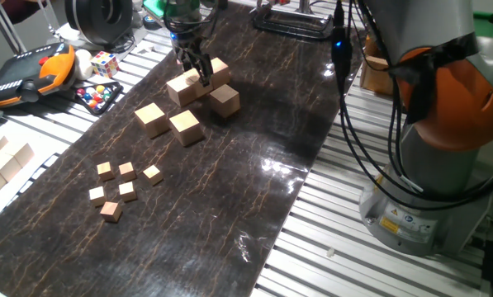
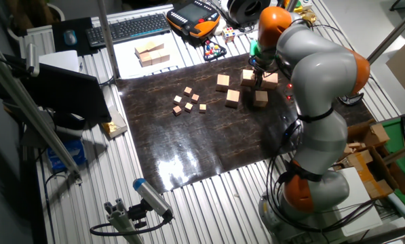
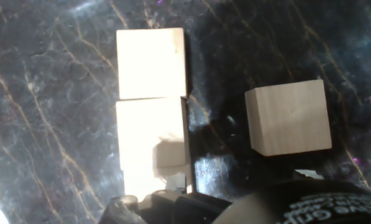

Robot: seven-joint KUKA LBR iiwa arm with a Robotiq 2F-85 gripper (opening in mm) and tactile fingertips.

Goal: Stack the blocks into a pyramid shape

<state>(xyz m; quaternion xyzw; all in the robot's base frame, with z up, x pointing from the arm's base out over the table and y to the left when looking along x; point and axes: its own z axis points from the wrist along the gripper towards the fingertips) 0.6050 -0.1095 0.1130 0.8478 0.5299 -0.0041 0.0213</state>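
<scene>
Gripper [image 3: 173, 186] over blocks [image 3: 151, 62]; lettering unreadable.

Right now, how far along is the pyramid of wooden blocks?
Early. Two light-tan wooden cubes touch in a row, and a third cube lies apart; nothing looks stacked. The pincer is above that row, grip unclear. Two spare cubes wait aside; upper tiers remain.

Grey rounded arm [image 2: 317, 81] with orange joint bands — black cables, dark gripper [image 1: 195, 68].
</scene>
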